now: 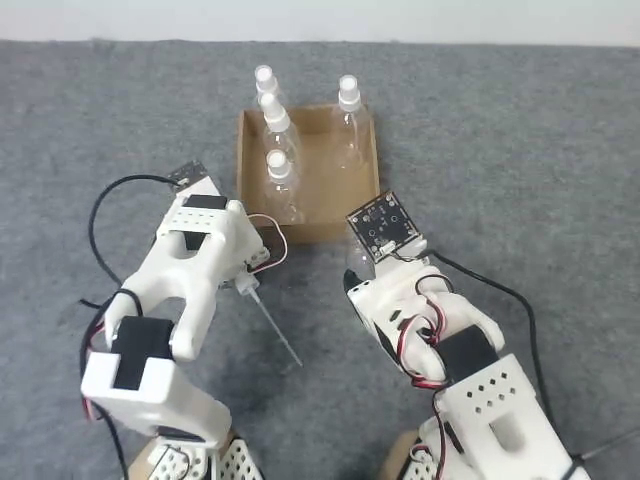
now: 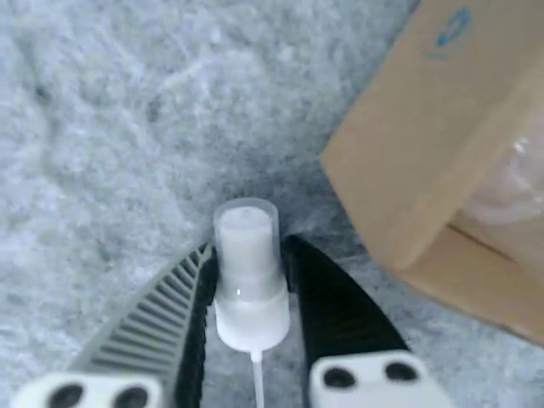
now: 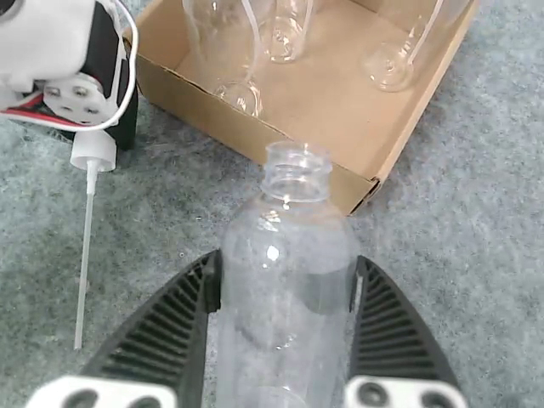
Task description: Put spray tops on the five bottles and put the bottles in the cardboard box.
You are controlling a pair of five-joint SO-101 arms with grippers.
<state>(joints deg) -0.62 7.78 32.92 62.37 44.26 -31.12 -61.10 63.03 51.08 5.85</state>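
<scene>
Nearest me, left of centre in the high view, the left pincer is clamped on a white spray top. Its jaws are narrowed to the width of the collar and press it from both sides. The thin dip tube slants toward the lower centre over the grey mat. Right of centre, the right pincer is closed around the belly of a clear uncapped bottle. Both fingers press on it, and its bare neck is close to the box's front wall. The spray top and this bottle are near each other but apart. Beyond them, at upper centre, the cardboard box holds four capped bottles standing upright.
</scene>
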